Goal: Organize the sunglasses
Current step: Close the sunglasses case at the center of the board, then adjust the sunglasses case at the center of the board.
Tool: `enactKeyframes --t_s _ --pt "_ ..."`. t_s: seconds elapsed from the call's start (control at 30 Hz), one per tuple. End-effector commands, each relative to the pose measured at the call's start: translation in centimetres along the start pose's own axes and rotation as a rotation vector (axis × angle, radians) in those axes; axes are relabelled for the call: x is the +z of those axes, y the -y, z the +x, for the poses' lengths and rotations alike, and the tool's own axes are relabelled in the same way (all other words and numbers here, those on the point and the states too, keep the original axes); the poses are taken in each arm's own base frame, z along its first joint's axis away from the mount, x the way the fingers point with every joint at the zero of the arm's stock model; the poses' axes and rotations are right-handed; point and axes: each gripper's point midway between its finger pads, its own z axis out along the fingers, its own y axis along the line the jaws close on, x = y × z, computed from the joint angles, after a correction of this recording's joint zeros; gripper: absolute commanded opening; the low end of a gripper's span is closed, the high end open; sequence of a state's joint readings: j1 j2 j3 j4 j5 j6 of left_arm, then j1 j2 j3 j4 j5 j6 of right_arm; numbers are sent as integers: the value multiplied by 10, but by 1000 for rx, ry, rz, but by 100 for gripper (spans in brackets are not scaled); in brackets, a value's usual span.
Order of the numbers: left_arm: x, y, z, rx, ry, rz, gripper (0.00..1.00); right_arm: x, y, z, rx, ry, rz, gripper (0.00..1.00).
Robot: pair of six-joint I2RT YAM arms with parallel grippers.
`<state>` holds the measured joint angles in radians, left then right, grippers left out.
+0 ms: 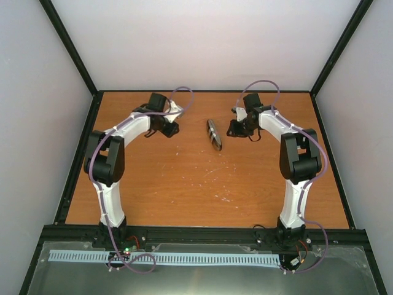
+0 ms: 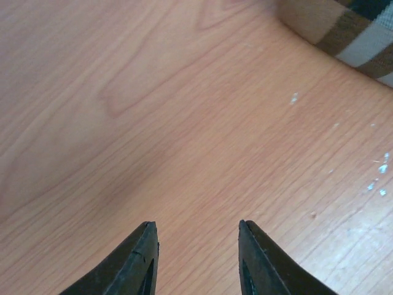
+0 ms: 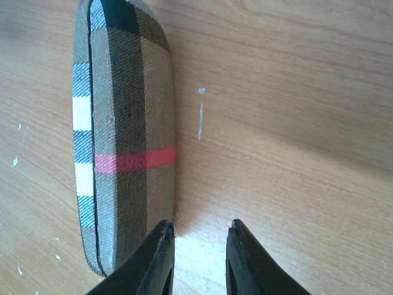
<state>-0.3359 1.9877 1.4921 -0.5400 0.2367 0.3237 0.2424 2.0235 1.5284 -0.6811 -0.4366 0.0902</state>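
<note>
The sunglasses are out of view. A closed tan plaid case with a red stripe (image 1: 214, 134) lies on the wooden table (image 1: 202, 184) between the two arms. My left gripper (image 1: 170, 129) stands to its left, jaws open over bare wood (image 2: 196, 224), and only a corner of the case (image 2: 344, 27) shows at the top right of that view. Just right of the case is my right gripper (image 1: 236, 129). Its jaws are a little open with nothing between them (image 3: 199, 224), and the left finger is right beside the edge of the case (image 3: 123, 135).
Black frame rails (image 1: 78, 153) run along the table's left, right and near edges, with white walls behind. Small white scuffs (image 3: 200, 117) mark the wood near the case.
</note>
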Motion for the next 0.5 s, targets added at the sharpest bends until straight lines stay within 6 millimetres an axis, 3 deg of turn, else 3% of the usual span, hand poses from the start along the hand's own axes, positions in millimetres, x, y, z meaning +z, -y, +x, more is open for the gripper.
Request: enactKeyframes --t_s 0.0,0.23,0.47 --pt "-28 -23 -5 -74 70 1 38 0 -1 -12 26 35 2 25" --pt "-34 -48 12 -163 75 10 38 19 -17 -31 23 27 -27 21" --pt "-32 -51 14 -151 89 10 37 45 -50 -20 -43 -44 -34 20"
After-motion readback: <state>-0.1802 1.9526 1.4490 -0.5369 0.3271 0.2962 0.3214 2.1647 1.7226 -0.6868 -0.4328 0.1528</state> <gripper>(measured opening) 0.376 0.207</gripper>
